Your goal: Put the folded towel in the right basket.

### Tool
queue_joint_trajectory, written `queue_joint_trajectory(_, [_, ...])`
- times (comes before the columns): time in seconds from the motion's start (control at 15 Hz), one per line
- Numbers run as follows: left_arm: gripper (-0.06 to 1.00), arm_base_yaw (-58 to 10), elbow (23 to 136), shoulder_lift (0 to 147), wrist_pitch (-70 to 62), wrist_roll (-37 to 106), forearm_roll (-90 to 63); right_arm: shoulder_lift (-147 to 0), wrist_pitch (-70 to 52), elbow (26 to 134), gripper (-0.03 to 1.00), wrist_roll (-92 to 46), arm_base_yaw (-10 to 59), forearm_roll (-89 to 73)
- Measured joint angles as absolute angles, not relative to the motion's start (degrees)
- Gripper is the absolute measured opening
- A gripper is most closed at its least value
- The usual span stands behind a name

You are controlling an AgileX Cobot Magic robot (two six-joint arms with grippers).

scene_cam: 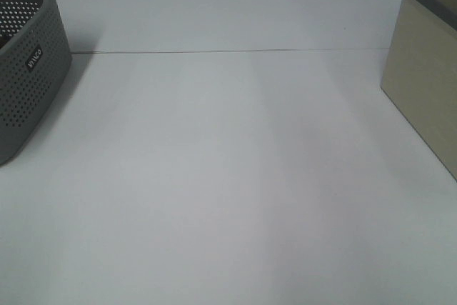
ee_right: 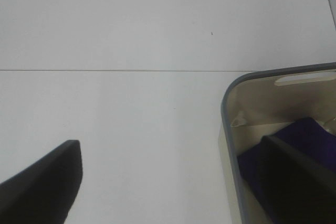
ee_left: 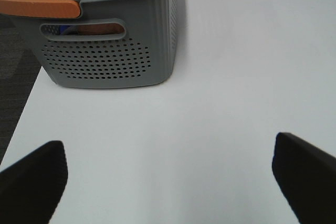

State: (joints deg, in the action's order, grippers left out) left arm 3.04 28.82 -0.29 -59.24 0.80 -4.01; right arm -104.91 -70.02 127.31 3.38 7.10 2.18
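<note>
At the far left of the high view, a grey perforated basket (scene_cam: 25, 62) is seen standing on the white table (scene_cam: 228, 176). In the left wrist view the same basket (ee_left: 110, 51) is shown with an orange handle (ee_left: 39, 7) across its rim and something orange-brown inside, too hidden to be identified. The left pincer (ee_left: 168, 174) is held wide open over bare table, with nothing between its dark fingers (ee_left: 31, 182).

A thin seam (scene_cam: 235, 51) is drawn across the table. At the far right, a beige basket with a dark rim (scene_cam: 428, 69) is set on the table. In the right wrist view, the folded towel (ee_right: 294, 150), dark purple, is seen lying inside this basket (ee_right: 231, 129). The right pincer (ee_right: 173, 182) is spread open and empty, one finger (ee_right: 294, 182) being above the basket and the other over the table.
</note>
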Motion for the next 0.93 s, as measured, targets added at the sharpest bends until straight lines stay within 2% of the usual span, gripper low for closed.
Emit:
queue_joint_trajectory(0.2, [0.99,3.04,28.82,-0.29,-59.24,0.8,-4.01,-97.57,-69.84,122.44,0.87,4.18,7.68,1.95])
queue_joint_trajectory(0.27, [0.99,3.04,28.82,-0.29,-59.24,0.8,-4.01,-90.53,-69.79,114.65,0.87,4.47,7.68,2.29])
queue_joint_trajectory(0.33, [0.99,3.04,28.82,-0.29,-59.24,0.8,-4.01,-87.61,-69.79,111.44,0.87,4.47,7.68,2.35])
queue_joint_trajectory(0.4, [0.99,3.04,28.82,-0.29,-59.24,0.8,-4.01,-76.09,-69.9,98.38,0.87,4.47,7.68,3.15])
queue_joint_trajectory(0.47, [0.99,3.04,28.82,-0.29,-59.24,0.8,-4.01,-69.67,-69.9,91.5,0.87,4.47,7.68,3.32])
queue_joint_trajectory(0.53, [0.99,3.04,28.82,-0.29,-59.24,0.8,-4.01,-69.67,-69.9,91.5,0.87,4.47,7.68,3.32])
queue_joint_trajectory(0.6, [0.99,3.04,28.82,-0.29,-59.24,0.8,-4.01,-63.77,-69.96,85.83,0.87,4.35,7.68,3.5])
queue_joint_trajectory(0.67, [0.99,3.04,28.82,-0.29,-59.24,0.8,-4.01,-51.34,-69.96,74.66,0.87,4.35,7.68,3.55])
queue_joint_trajectory(0.93, [0.99,3.04,28.82,-0.29,-59.24,0.8,-4.01,-31.91,-70.02,57.75,0.87,4.35,7.68,3.55])
